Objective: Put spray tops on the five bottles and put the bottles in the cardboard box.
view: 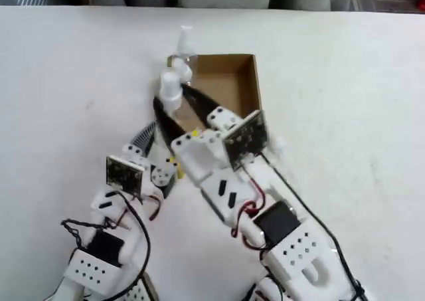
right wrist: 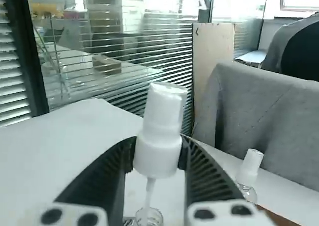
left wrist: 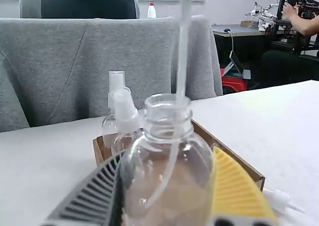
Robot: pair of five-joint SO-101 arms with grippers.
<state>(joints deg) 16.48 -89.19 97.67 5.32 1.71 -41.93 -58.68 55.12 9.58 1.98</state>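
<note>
Two capped bottles [view: 180, 68] stand at a far corner of the cardboard box [view: 229, 82] in the high view, so that part of the job looks done. Just in front of them the right gripper [view: 171, 96] pinches a white spray top [view: 170, 86] between its black fingers, above the box's near-left edge. The rest of the box floor that shows is bare brown card.

From the left wrist, the left gripper [left wrist: 167, 196] is clamped on an open bottle [left wrist: 164, 171], a grey ribbed finger on one side and a yellow one on the other. The bottle is clear and round-shouldered, its threaded neck uncapped. A thin translucent dip tube [left wrist: 181, 61] hangs from above and runs down through the neck, curving inside. A loose spray top [left wrist: 280, 201] lies on the table [left wrist: 279, 131] just beside the box.

From the right wrist, the spray top sits upright, gripped at its collar, with its tube dropping into the bottle neck below; the collar is well clear of the threads.

By my reading a third bottle is mid-capping: the top has yet to be lowered and seated, then the bottle boxed. At least one more top awaits; where the remaining bottles are, I cannot tell.
</note>
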